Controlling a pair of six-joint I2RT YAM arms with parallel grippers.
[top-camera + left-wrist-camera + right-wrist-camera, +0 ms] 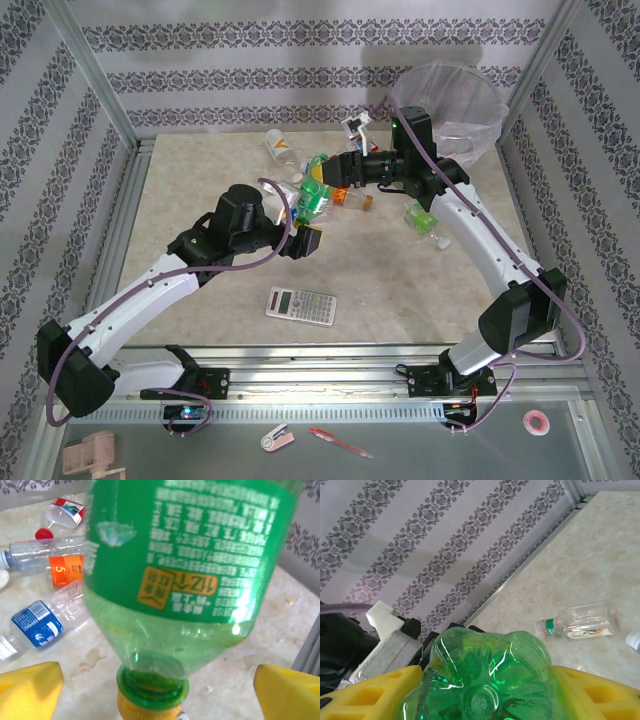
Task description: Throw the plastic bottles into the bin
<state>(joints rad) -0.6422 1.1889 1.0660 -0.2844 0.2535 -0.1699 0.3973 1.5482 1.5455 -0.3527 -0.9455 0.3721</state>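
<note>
Right gripper [482, 692] clamped on base of green translucent plastic bottle [314, 196] — aloft, well apart from round grey bag-lined bin [470, 100]. Left gripper [160, 695] jaws wide apart — bottle neck between, not touching.

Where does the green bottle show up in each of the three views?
Top external: green bottle mid-picture, over the beige table.
Left wrist: upper middle, cap down between the spread left fingers.
Right wrist: its base at bottom centre, between the right fingers.
Shared landmark: the table's marbled top.
</note>
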